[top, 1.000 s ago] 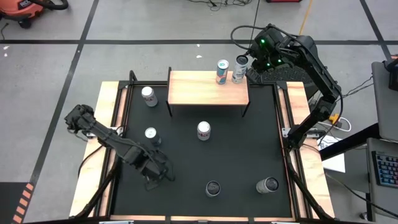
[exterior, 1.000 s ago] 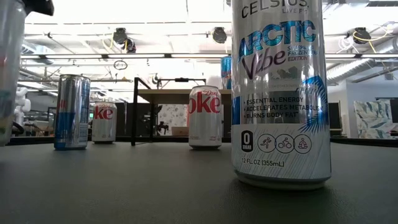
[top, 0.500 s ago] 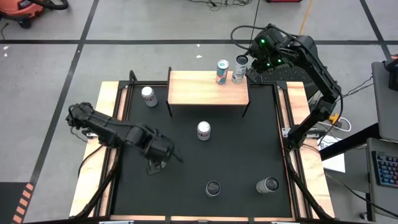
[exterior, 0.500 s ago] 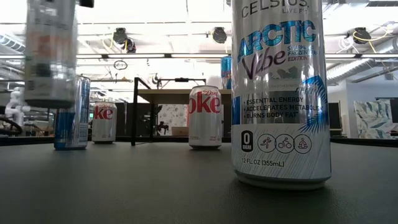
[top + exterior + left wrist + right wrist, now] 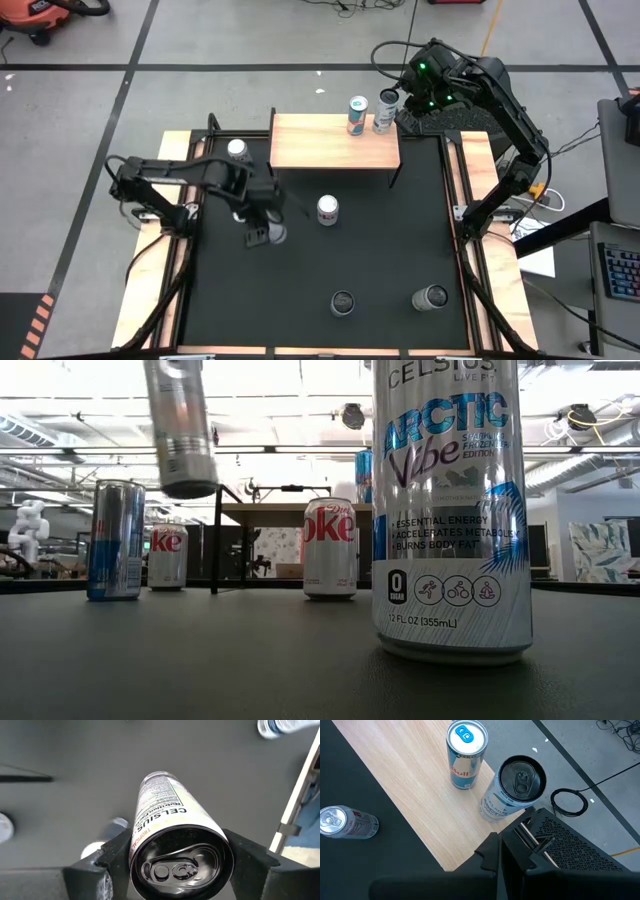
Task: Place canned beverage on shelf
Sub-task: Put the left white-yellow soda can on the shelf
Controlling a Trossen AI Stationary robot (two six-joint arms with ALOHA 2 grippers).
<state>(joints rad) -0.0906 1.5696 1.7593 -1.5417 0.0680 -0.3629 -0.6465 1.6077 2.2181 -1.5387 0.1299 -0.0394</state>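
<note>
My left gripper (image 5: 258, 222) is shut on a slim silver Celsius can (image 5: 165, 820), held above the black mat left of centre; the can also shows raised and tilted in the low view (image 5: 180, 425). The shelf (image 5: 320, 145), light wood on thin black legs, stands at the mat's far edge. A Red Bull can (image 5: 465, 755) and a dark-topped Celsius can (image 5: 515, 785) stand upright on its far right corner. My right gripper (image 5: 499, 845) is shut and empty, hovering just beside that Celsius can, apart from it. My left gripper pinches the can's side wall just below its top rim (image 5: 137, 845) between its two fingers (image 5: 112, 857), one on each side. The fingers come from above, slanting. The can hangs below them, lifted clear of the mat, tilted, its bottom end (image 5: 190, 485) lowest.
On the mat stand a Diet Coke can (image 5: 240, 154) left of the shelf, another (image 5: 328, 209) in front of it, and two cans (image 5: 342, 302) (image 5: 430, 297) near the front edge. A Red Bull can (image 5: 115, 540) stands below the left arm. Wooden rails border the mat.
My left gripper has carried the Celsius can up and toward the table's far edge and right, toward the shelf. The can has stayed clear of the mat and has tipped from nearly upright to a slant.
</note>
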